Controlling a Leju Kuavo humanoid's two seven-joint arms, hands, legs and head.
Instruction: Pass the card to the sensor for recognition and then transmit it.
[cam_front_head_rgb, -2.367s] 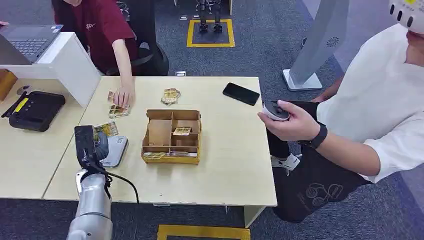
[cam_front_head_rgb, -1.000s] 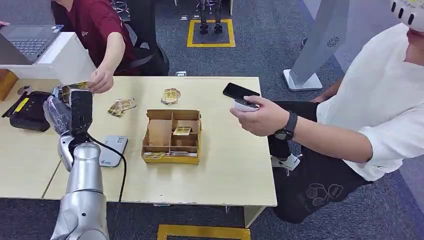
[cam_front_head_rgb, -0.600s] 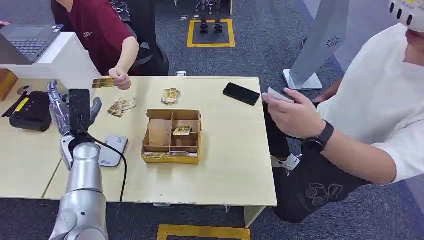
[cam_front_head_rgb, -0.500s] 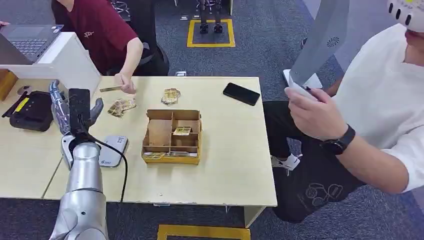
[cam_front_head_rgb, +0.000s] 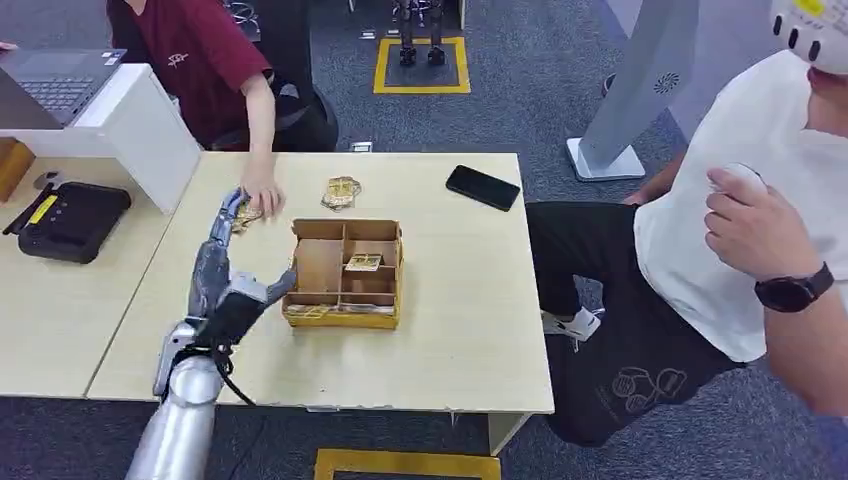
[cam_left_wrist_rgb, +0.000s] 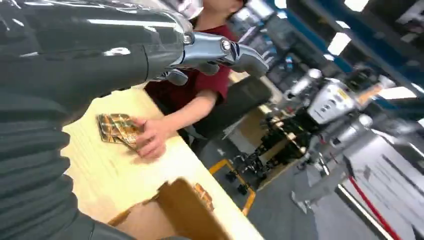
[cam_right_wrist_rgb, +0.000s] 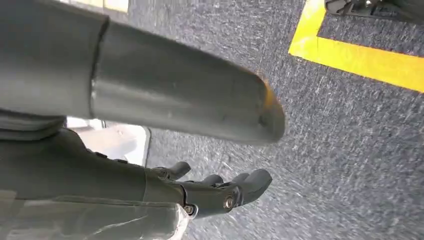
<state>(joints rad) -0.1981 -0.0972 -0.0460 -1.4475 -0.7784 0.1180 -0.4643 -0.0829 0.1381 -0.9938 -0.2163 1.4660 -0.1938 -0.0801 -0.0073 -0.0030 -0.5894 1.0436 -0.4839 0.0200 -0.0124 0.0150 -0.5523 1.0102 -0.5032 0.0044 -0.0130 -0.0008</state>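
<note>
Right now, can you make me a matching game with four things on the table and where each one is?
Things:
1. black phone
2. cardboard box
3. left hand
4. person's hand in the red sleeve

Places:
A. resting on a pile of gold cards at the table's far side
B. in the middle of the table, with compartments
C. lying flat near the table's far right corner
D. over the table just left of the box, fingers spread, holding nothing

Pairs: 1-C, 2-B, 3-D, 4-A

I see box (cam_front_head_rgb: 345, 270) mid bench (cam_front_head_rgb: 460, 330) | phone (cam_front_head_rgb: 483, 187) behind-right of it | cards (cam_front_head_rgb: 341, 191) behind it | left hand (cam_front_head_rgb: 225, 285) just left
</note>
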